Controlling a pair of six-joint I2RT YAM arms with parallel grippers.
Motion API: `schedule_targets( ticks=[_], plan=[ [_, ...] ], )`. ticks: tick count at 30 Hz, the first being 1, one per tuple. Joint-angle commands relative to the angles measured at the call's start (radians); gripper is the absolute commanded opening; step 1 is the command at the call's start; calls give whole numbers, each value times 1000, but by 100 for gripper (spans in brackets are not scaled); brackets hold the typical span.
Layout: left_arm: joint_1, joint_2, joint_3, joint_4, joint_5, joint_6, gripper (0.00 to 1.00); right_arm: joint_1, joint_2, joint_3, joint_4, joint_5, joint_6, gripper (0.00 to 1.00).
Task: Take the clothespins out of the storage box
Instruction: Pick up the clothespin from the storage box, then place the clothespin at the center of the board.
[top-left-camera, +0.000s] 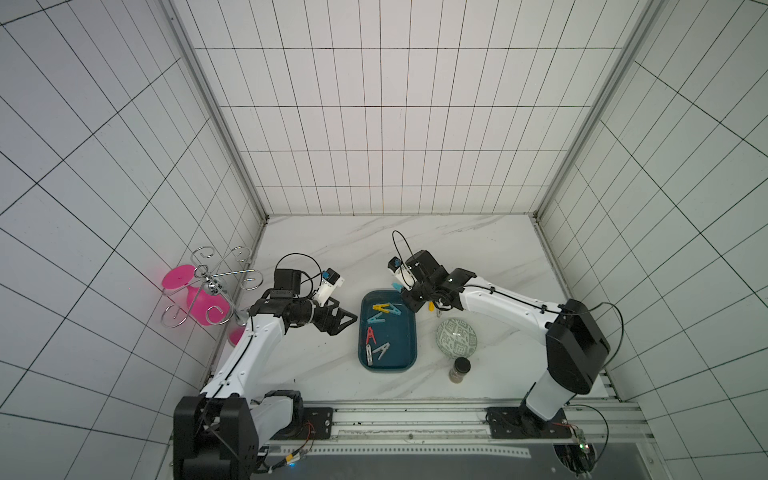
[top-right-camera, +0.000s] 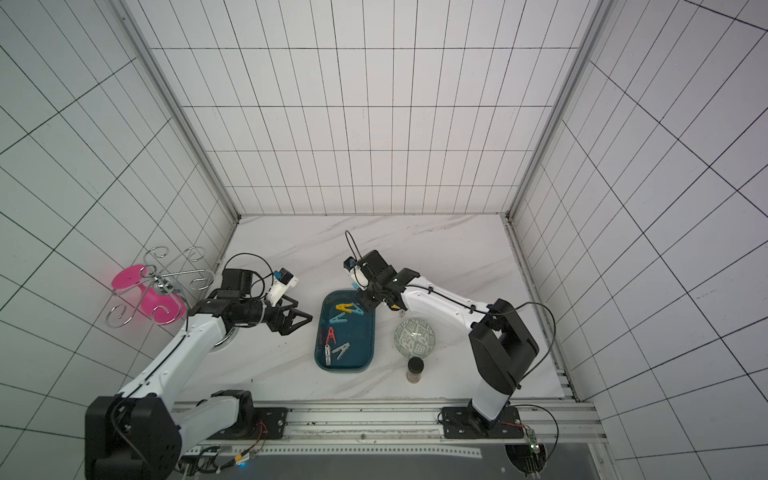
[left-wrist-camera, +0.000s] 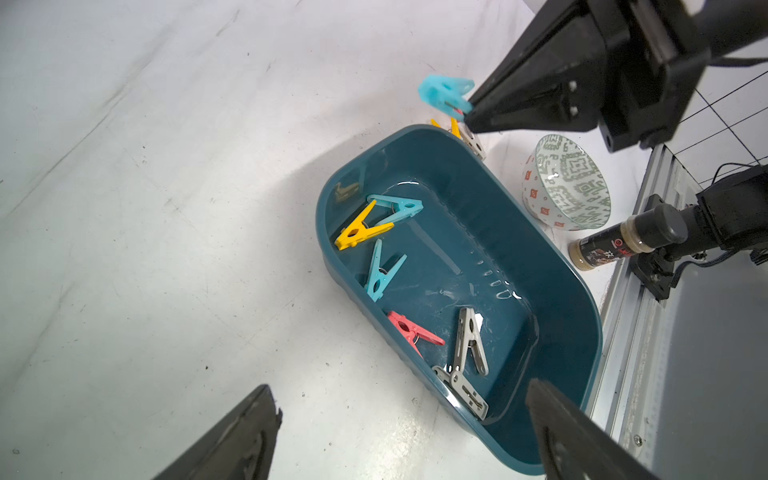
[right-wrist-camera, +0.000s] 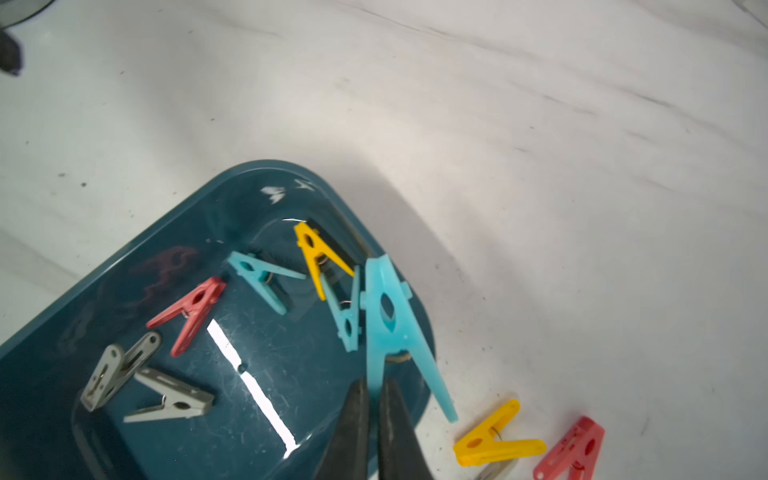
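My right hand (right-wrist-camera: 374, 388) is clenched on one leg of a light blue clothespin (right-wrist-camera: 386, 324), which hangs in the air over a corner of the storage box (right-wrist-camera: 232, 174). My left hand (top-left-camera: 347, 322) is released, its fingers wide apart, just beside the box on its other side and touching nothing. The box stands on the table (right-wrist-camera: 540, 166) and holds six clothespins (left-wrist-camera: 365, 228), while a yellow clothespin (right-wrist-camera: 494, 444) and a red clothespin (right-wrist-camera: 573, 451) lie on the table near that corner
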Motion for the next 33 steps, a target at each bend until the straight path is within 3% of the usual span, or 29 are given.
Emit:
schedule_targets(
  ticks=[1, 12, 24, 33],
  plan=[
    [3, 4, -8, 14, 6, 11, 95, -57, -22, -26, 18, 40, 171, 10],
    [4, 10, -10, 19, 6, 12, 95, -213, 128, 36, -75, 3, 350, 10],
    [3, 10, -10, 19, 4, 14, 95, -235, 262, 124, -167, 54, 359, 11],
    [4, 10, -10, 19, 5, 13, 95, -233, 241, 129, -185, 68, 358, 17]
  ],
)
